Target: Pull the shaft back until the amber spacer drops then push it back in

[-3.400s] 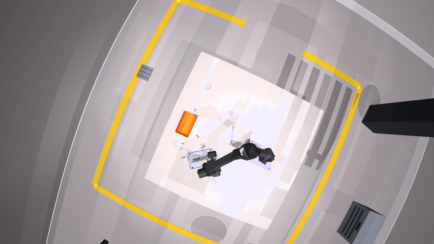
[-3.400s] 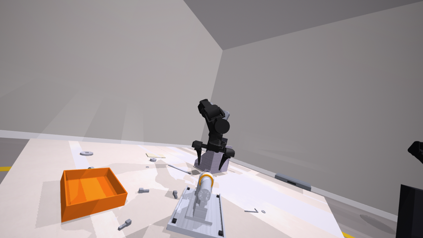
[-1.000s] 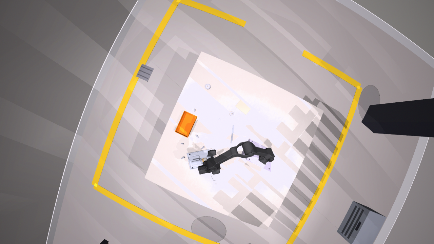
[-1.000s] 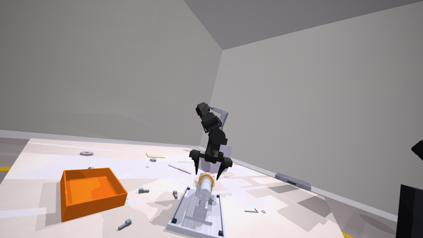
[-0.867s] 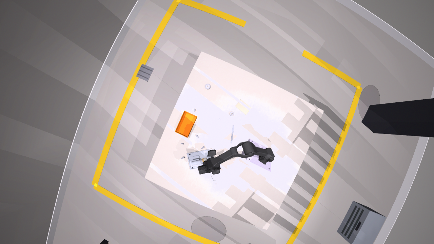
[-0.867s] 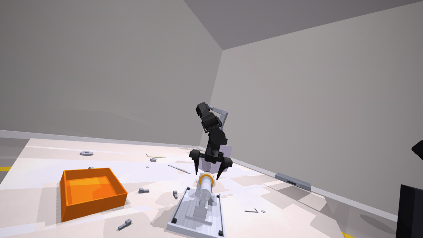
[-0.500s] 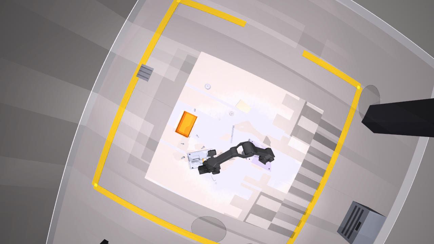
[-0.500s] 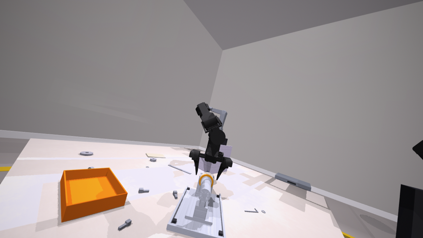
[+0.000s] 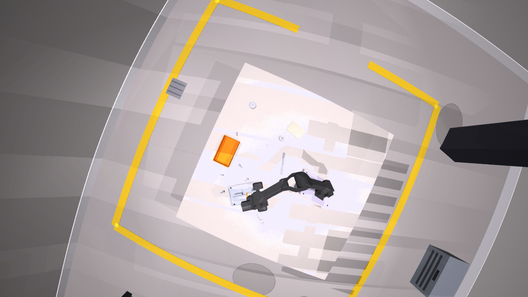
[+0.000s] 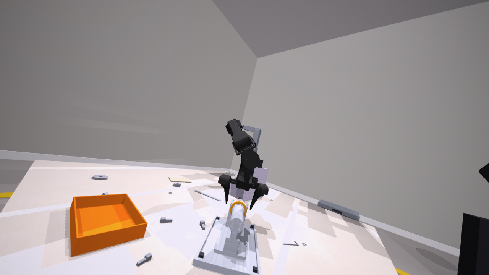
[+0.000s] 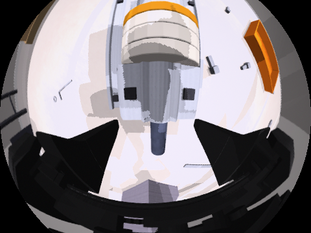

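The amber spacer (image 9: 247, 194) (image 10: 238, 202) (image 11: 162, 6) is a ring on the assembly's axis, against the big housing cylinder (image 10: 236, 221). Several pale spacers (image 11: 162, 30) sit between it and the grey end support (image 11: 155, 87) with two black squares. The shaft's dark end (image 11: 158, 139) sticks out of that support towards my gripper. My gripper (image 10: 238, 206) (image 11: 157, 123) is open and empty. In the wrist view its fingertips stand on either side of the line of the shaft, near where it leaves the support. The shaft inside the spacers and housing is hidden.
The assembly's base plate (image 9: 232, 198) (image 10: 227, 268) lies under it. An orange bin (image 9: 226, 150) (image 10: 109, 219) (image 11: 256, 48) stands to one side, with bolts (image 10: 166, 219) (image 11: 212, 67) between. A hex key (image 10: 290, 243) (image 11: 65, 87) lies on the other side. A thin rod (image 9: 282, 163) (image 10: 207, 195) lies farther back.
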You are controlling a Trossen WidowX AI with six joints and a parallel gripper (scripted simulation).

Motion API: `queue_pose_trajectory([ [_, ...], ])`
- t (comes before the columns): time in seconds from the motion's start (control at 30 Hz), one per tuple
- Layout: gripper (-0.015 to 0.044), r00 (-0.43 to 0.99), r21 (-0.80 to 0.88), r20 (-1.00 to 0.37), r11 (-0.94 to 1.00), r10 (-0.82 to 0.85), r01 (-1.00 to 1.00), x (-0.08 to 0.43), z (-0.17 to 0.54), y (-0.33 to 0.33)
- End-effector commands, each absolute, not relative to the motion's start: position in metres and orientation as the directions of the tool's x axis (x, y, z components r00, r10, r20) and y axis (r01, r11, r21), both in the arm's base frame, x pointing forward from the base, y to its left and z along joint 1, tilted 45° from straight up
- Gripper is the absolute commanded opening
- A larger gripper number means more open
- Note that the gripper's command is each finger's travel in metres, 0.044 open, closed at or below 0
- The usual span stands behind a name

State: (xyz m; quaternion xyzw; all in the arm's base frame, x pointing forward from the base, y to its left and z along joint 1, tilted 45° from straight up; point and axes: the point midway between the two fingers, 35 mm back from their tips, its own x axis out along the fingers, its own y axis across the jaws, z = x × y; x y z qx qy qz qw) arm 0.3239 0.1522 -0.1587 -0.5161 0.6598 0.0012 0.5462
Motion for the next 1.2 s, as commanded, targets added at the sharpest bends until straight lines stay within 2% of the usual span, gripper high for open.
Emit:
queue_pose_trajectory([
  [0.0, 0.0440, 0.126, -0.563, -0.717, 0.463, -0.686, -0.685, 0.3240, -0.1642, 0.1450],
  [0.4, 0.0440, 0.126, -0.563, -0.717, 0.463, -0.686, -0.685, 0.3244, -0.1669, 0.1423],
  [0.93, 0.0020, 0.123, -0.561, -0.719, 0.467, -0.683, -0.683, 0.3239, -0.1662, 0.1435],
  [1.17, 0.0000, 0.124, -0.562, -0.718, 0.465, -0.685, -0.684, 0.3235, -0.1660, 0.1432],
])
